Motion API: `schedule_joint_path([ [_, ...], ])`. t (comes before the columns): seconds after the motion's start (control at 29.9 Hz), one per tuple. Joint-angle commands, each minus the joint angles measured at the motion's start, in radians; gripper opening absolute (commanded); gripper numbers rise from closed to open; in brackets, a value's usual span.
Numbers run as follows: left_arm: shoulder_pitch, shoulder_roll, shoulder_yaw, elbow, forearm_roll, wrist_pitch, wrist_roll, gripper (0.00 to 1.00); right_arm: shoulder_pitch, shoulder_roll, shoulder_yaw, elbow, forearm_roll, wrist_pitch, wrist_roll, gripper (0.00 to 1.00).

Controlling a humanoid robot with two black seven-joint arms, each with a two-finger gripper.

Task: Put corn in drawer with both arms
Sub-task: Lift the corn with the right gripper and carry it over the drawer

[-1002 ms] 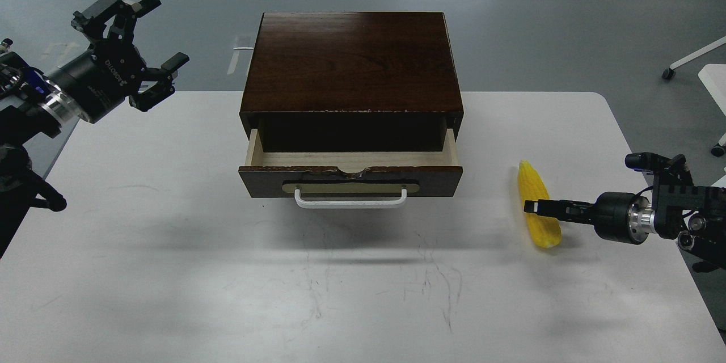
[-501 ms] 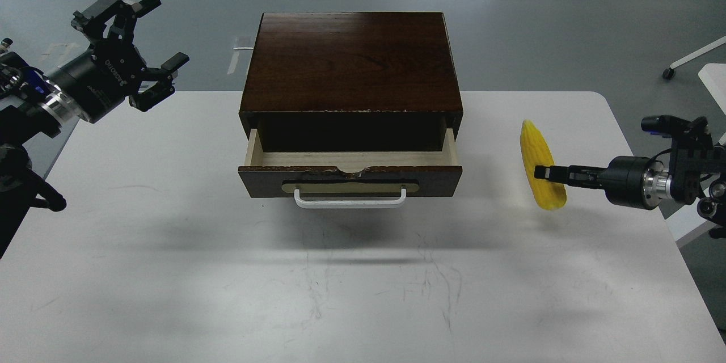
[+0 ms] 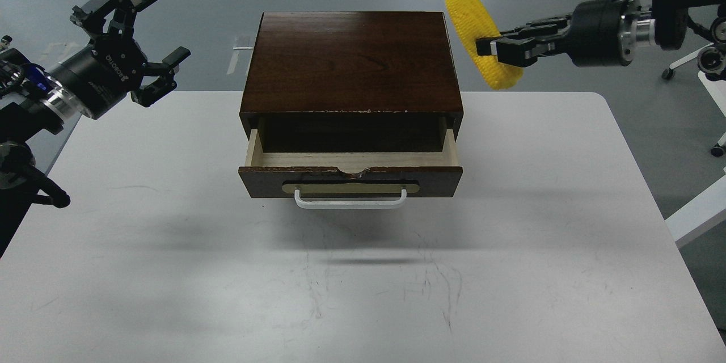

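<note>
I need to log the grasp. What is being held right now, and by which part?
The right gripper holds the corn near its thick lower end. The left gripper is open and holds nothing.

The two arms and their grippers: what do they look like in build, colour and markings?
Both arms are black. The left gripper has several chunky black fingers on a round black body with white lettering, a silver wrist ring and a blue spot behind. The right gripper has slim black fingers on a black cylinder, a silver ring and black cables.
</note>
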Motion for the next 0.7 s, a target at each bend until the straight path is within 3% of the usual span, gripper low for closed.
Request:
schedule_joint_path([
  [0.0,-0.002,0.001,0.0,0.0,0.003,0.0,0.0,0.98,0.108,0.146,-0.069,0.002,-0.074,-0.008,0.0,0.0],
  [0.1,-0.002,0.001,-0.002,-0.001,0.006,0.0,0.0,0.98,0.148,0.224,-0.082,0.003,-0.148,-0.016,0.0,0.0],
  [0.23,-0.002,0.003,-0.006,0.0,0.011,0.0,0.0,0.98,0.197,0.323,-0.103,0.009,-0.333,-0.12,0.0,0.0],
  [0.43,-0.002,0.01,-0.006,-0.001,0.012,0.0,0.0,0.98,0.205,0.386,-0.152,0.011,-0.519,-0.249,0.0,0.0],
  [0.67,-0.002,0.016,-0.006,-0.001,0.014,0.0,0.0,0.98,0.183,0.412,-0.186,0.011,-0.559,-0.282,0.0,0.0],
])
